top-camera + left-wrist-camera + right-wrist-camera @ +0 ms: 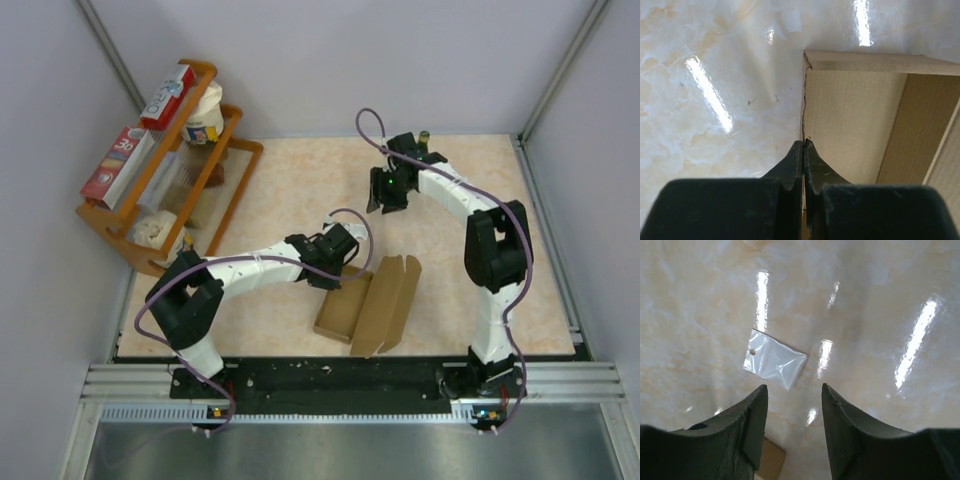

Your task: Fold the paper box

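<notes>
From above, the paper box [385, 300] was seen lying near the arm bases, its long axis running roughly one to seven o'clock. The left gripper [335, 272] was found at its eleven-o'clock corner, and the right gripper [385, 204] well apart at twelve.

In the left wrist view, the fingers [790, 167] were clenched, apparently on the box wall's edge.

In the right wrist view, the fingers [752, 422] were spread and empty over a plastic bag [774, 362].
</notes>
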You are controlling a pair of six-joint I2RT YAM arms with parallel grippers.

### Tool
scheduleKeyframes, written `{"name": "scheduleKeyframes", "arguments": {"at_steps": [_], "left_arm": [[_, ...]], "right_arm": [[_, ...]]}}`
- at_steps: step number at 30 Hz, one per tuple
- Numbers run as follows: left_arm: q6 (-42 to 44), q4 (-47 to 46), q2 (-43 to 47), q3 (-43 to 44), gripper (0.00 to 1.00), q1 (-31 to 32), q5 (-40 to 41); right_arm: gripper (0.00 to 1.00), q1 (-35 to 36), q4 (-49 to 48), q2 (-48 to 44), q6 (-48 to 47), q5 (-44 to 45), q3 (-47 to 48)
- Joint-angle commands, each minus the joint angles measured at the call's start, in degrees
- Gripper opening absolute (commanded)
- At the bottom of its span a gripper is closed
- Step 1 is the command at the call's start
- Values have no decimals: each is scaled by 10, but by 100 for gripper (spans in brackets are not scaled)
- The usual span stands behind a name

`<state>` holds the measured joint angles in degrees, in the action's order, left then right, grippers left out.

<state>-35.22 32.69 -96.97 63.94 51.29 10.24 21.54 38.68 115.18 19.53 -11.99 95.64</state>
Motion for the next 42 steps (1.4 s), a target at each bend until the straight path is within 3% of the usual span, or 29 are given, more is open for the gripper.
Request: {"name": "scheduleKeyframes", "arguments": {"at_steps": [1, 26, 42], "left_arm": [[3, -26, -15, -15, 0, -6, 3], [2, -25, -35, -11, 0, -7, 6], [0, -25, -31, -16, 0, -7, 8]], "right_arm": [[46, 12, 32, 18, -16, 34, 25], [43, 36, 35, 90, 2, 26, 44], [4, 36, 16, 73, 13, 36, 37]]}}
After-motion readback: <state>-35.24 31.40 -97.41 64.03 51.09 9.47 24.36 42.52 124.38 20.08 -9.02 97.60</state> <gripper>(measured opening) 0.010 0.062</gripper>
